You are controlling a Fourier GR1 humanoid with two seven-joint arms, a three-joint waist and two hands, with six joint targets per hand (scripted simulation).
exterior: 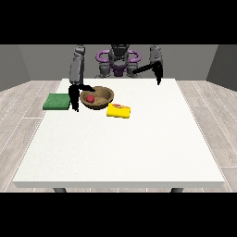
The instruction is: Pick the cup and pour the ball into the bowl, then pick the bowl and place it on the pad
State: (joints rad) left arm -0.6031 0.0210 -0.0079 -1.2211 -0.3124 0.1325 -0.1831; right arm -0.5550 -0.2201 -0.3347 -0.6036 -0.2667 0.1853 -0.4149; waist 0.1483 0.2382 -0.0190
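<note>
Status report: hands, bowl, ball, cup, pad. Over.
Hand at view's left at bowl rim; other hand raised, idle. Ball in bowl. Cup lying beside bowl. Pad bare.

Red ball (90,98) sits in brown bowl (102,98). Yellow cup (118,111) lies on its side by bowl. Hand at view's left (74,98) at bowl's rim, btwn bowl & green pad (57,102). Hand at view's right (159,74) hangs up high, well apart.
</note>
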